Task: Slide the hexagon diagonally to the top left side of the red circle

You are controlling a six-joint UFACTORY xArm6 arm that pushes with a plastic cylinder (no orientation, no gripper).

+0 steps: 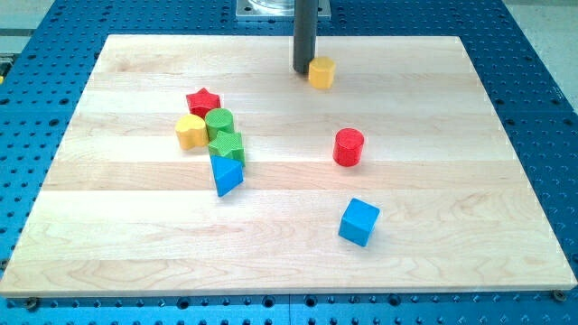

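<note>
Wooden board (pixel 433 253) carrying: red cylinder (pixel 349 147) mid-board; yellow hexagon (pixel 321 72) above it; blue cube (pixel 359 221) below it; red star (pixel 204 100), yellow heart (pixel 191 132), two green blocks (pixel 222 135), blue triangle (pixel 226 173) clustered left of it.

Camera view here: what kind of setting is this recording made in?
Most likely a robotics lab bench: a pale wooden board lies on a blue perforated metal table, small coloured blocks such as the red cylinder are scattered on it, and my tip sits beside the yellow hexagon.

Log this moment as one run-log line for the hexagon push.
tip: my tip at left edge of yellow hexagon block, near board's top | target: red circle block below-right | step: hexagon not yet placed
</note>
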